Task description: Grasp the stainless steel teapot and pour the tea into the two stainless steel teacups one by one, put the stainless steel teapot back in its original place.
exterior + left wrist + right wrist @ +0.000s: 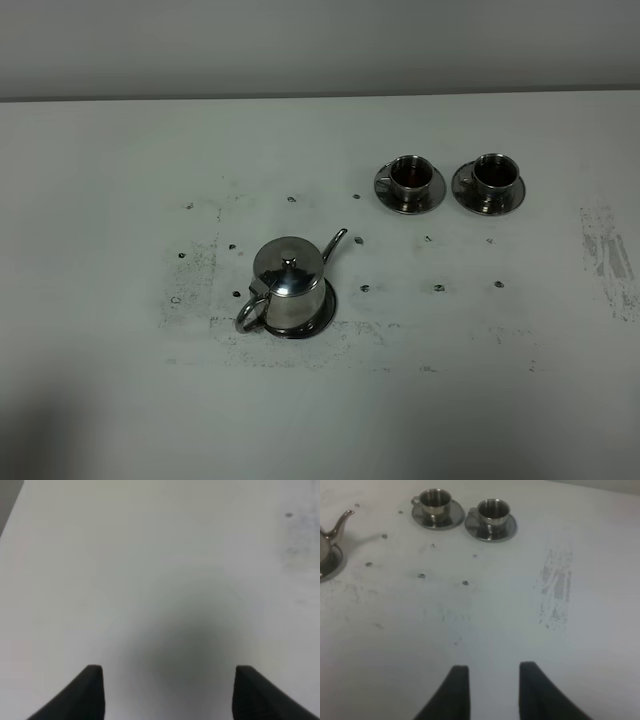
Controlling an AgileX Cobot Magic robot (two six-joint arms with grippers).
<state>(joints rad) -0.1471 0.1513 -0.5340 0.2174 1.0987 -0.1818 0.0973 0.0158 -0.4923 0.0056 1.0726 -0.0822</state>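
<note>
Scuffed white tabletop [450,400] with dark specks, plain grey wall [320,45] behind; the shiny squat steel teapot [289,283] sits on its wide round steel saucer [326,310], the two small steel cups on saucers [410,184] [489,183] close together. In the right wrist view the pot is cut off at the frame edge. The left gripper [167,692] is spread wide over bare table, the right gripper [493,690] looks mostly shut, both empty.

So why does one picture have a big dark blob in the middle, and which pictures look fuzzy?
Left wrist view: the blob is a soft shadow on the bare table, between the blurred fingers of the left gripper. Right wrist view: the right gripper is blurry too, the teacups clearer. Exterior high view: the teapot shines with bright glints.
</note>
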